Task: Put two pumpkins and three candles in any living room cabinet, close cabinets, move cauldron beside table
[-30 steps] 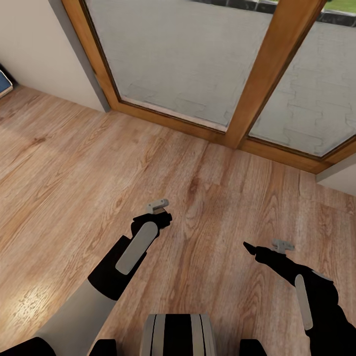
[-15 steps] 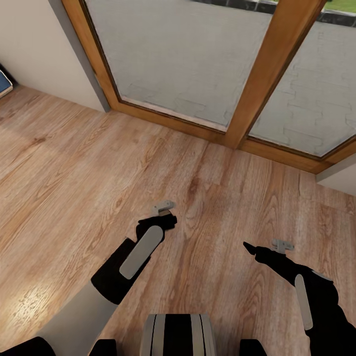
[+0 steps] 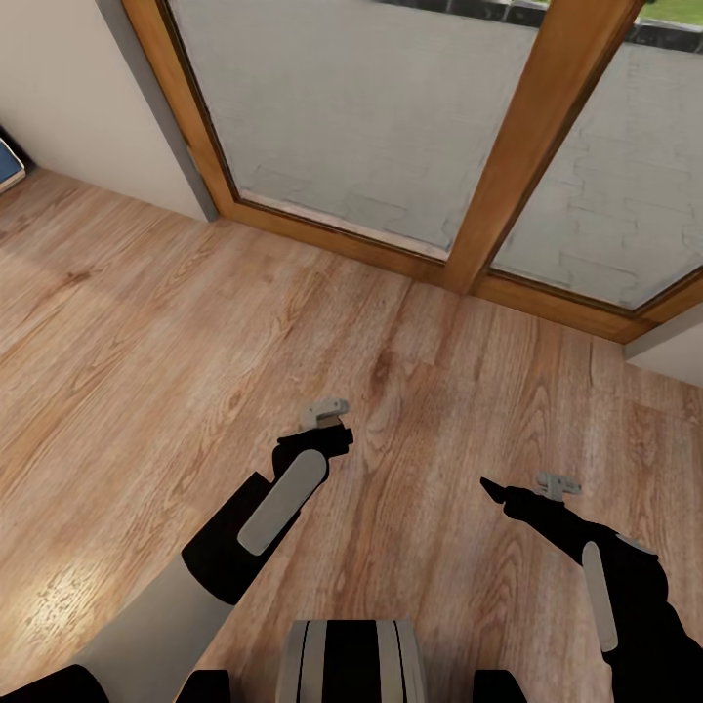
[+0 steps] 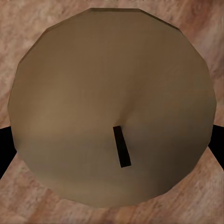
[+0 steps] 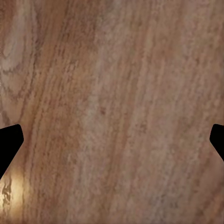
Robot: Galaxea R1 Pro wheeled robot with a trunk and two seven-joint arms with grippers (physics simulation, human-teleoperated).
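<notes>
A beige-grey candle (image 4: 112, 93) with a short dark wick (image 4: 121, 147) is seen end-on in the left wrist view. Black fingertips (image 4: 3, 149) press against it on both sides, so my left gripper (image 3: 327, 441) is shut on it. In the head view that gripper hangs over the wooden floor (image 3: 146, 371) and hides the candle beneath it. My right gripper (image 3: 496, 490) is open to the right. In its wrist view the fingertips (image 5: 8, 144) stand far apart with bare floorboards between them. The pumpkins, cabinet, cauldron and table are out of view.
A large glass door with a thick wooden frame (image 3: 532, 146) stands just ahead, with paving outside. A pale wall (image 3: 68, 107) is at the left, with a bluish object (image 3: 8, 166) at its foot. Another wall corner (image 3: 674, 351) juts in at the right.
My left arm has drifted slightly to the right with the candle. The right arm and the view have stayed put.
</notes>
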